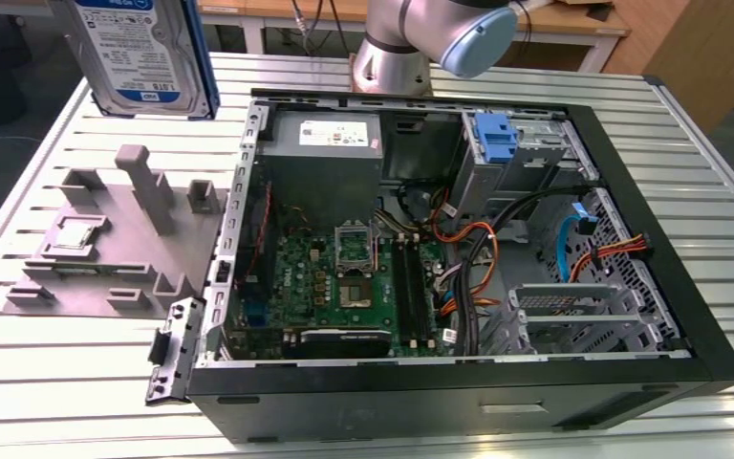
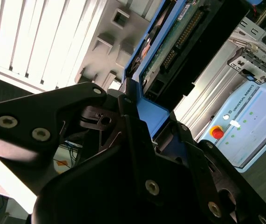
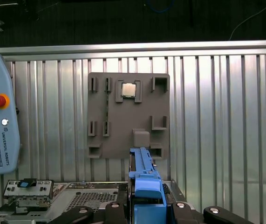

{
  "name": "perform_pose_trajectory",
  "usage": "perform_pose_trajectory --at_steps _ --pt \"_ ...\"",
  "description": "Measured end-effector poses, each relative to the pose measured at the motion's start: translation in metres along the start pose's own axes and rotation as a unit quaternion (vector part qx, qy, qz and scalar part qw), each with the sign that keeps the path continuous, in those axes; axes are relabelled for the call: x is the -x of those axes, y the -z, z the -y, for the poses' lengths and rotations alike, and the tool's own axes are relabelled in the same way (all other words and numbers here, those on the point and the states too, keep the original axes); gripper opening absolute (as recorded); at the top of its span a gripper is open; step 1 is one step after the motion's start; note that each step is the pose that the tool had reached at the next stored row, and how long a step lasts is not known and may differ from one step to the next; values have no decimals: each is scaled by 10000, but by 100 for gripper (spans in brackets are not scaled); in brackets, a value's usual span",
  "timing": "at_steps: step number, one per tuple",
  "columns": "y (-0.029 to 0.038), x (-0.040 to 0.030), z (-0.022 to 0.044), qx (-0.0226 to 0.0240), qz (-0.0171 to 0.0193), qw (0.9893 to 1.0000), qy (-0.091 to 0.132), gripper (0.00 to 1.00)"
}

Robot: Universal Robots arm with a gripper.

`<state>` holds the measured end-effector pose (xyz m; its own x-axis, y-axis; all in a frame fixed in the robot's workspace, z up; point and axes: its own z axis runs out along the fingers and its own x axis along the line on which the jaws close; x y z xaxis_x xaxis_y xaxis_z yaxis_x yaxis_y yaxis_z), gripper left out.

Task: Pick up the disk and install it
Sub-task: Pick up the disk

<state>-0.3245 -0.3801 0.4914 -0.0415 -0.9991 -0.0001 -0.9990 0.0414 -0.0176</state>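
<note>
The disk [image 1: 138, 53] hung in the air on edge, its labelled face turned to the exterior view, above the far corner of the worktop [image 1: 35, 382] on the exterior view's left. It touched neither the worktop nor the case. The hand [image 3: 146, 205] was clamped on it. In both wrist views the dark fingers [image 2: 53, 126] pressed from either side on one narrow end of the blue carrier frame [image 2: 153, 112]. That grip probably left the drive's body and its connector end free to enter a bay.

Below the disk, near the worktop's edge on the exterior view's left, sat a grey fixture plate [image 1: 99, 239] with posts and pockets, apparently shaped to stand parts upright within reach. One pocket held a small square chip [image 3: 128, 89].

The open computer case [image 1: 711, 354] lay on its side across the middle of the worktop, so its interior faced upward. A metal drive cage [image 1: 572, 316] sat in its near corner on the exterior view's right, well apart from the disk.
</note>
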Motion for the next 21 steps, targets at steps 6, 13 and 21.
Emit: perform_pose_trajectory --at_steps 6,13,21 --pt "0 -6 1 0 0 10000 1 36" --pt "-2 -64 110 0 0 10000 0 36" --pt "-4 -60 209 0 0 10000 0 36"
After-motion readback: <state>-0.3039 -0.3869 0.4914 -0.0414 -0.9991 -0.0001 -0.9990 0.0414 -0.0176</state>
